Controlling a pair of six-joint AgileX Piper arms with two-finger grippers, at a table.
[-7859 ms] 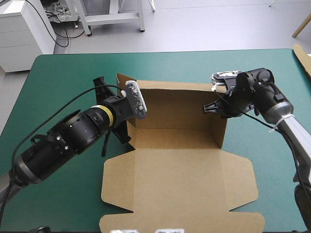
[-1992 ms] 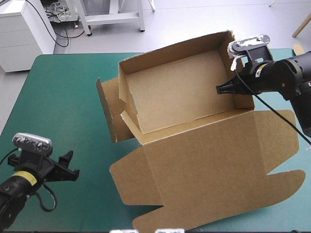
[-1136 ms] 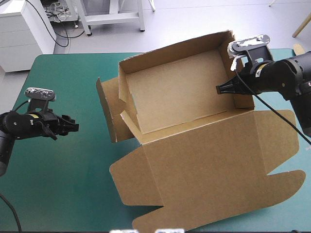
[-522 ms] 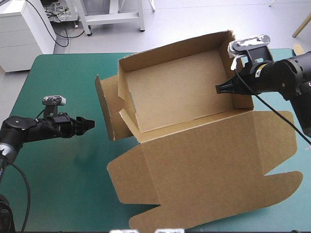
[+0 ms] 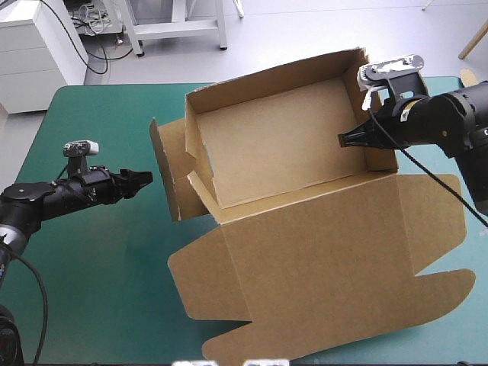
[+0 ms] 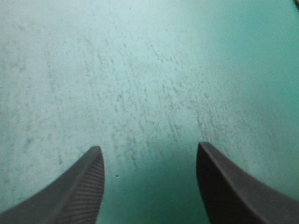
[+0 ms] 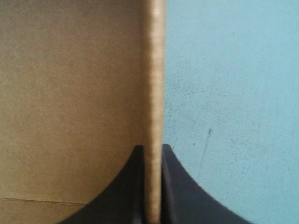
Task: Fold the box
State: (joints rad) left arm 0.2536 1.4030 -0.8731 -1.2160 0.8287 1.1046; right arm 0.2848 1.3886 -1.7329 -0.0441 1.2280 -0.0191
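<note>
The teal-green cover (image 5: 91, 305) carries the box (image 5: 305, 252) across its middle and right side. The tray (image 5: 274, 145) sits at the table's far side and the lid (image 5: 320, 259) slopes down toward the near edge and the right.

The box is skewed to the table. The tray's long axis runs from the left toward the far right corner, so its right end lies farther away than its left. The tray's open side faces up and toward the near edge. At the tray's left end, 1 side flap (image 5: 162, 174) stands loose, swung outward.

The right gripper (image 5: 345, 141) is at the tray's right wall. In the right wrist view its 2 black fingers (image 7: 175, 186) are pressed together on the upright edge of that wall (image 7: 154, 70), with brown board on one side and cover on the other.

The left gripper (image 5: 145, 178) hangs over bare cover, near the loose flap but apart from it and pointing at it. In the left wrist view its fingers (image 6: 77, 186) stand spread with only cover between them.

In the earliest frame the box lay square to the table, with both grippers at the tray's end walls. Since then the box has turned, and the left gripper let go and drew back to the near left. Just before this moment it was moving in toward the flap, while the right gripper's hold has not changed.
</note>
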